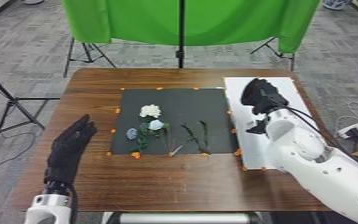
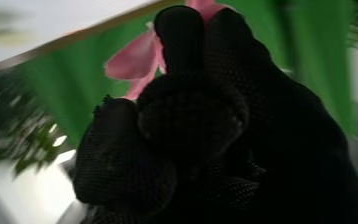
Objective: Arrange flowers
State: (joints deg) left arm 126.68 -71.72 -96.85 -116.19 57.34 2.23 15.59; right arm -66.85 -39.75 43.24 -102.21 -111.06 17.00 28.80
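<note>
Two black fabric-gloved hands, both in head view. Left hand: at the left side of the brown wooden table, fingers straight and released, pointing toward the far side. Right hand: above the far part of the long white rectangular board, on the table's right side, its white arm coming across the near part of the board. Right wrist view: same hand's fingers bent, grasping a soft pink petal-like piece; pink shows at two fingertips and beside them. Exact grip points partly hidden by the glove.

Dark grey square mat lies mid-table, left of the board, small orange markers along its edges. Flowers on the mat, left half: full white ruffled bloom farthest off; smaller pale bluish-white bloom nearer; dusty blue round bloom to its left. Green leaves and stems run among them toward the near edge. Right of these, two slim dark green leafy sprigs, side by side, roughly lengthwise. Short thin pale stick near the mat's near edge, tilted, between the flowers and the sprigs.

Bright green cloth backdrop hangs beyond the table's far edge. Blurred green leaves also in right wrist view, well apart from the pink piece; plant type can't be told.
</note>
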